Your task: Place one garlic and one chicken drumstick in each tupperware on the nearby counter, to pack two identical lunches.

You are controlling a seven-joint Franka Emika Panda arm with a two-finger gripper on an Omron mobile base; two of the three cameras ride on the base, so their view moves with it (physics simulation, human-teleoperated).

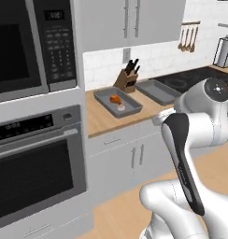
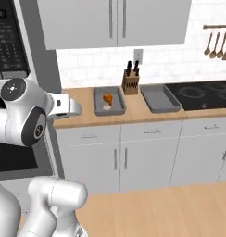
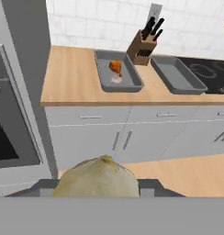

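My gripper [image 3: 98, 188] is shut on a pale garlic bulb [image 3: 98, 176], which bulges between the two dark fingertips low in the hand view. It hangs well back from the wooden counter [image 3: 72, 82], higher than the countertop. Two dark-gray tupperware trays lie on that counter. The left tupperware [image 3: 104, 78] [image 1: 103, 99] [image 2: 97, 99] holds an orange chicken drumstick [image 3: 115, 67] [image 1: 115, 99] [image 2: 107, 97] and a small white garlic [image 3: 116, 79] [image 1: 121, 107] [image 2: 106, 106]. Nothing lies in the right tupperware [image 3: 178, 75] [image 1: 158, 91] [image 2: 160, 98].
A wooden knife block [image 3: 143, 46] [image 1: 127, 79] stands against the tiled wall between the trays. The black stovetop [image 2: 203, 95] begins right of the right tray. A wall oven [image 1: 32, 154] with a microwave [image 1: 36, 42] above flanks the counter's left end.
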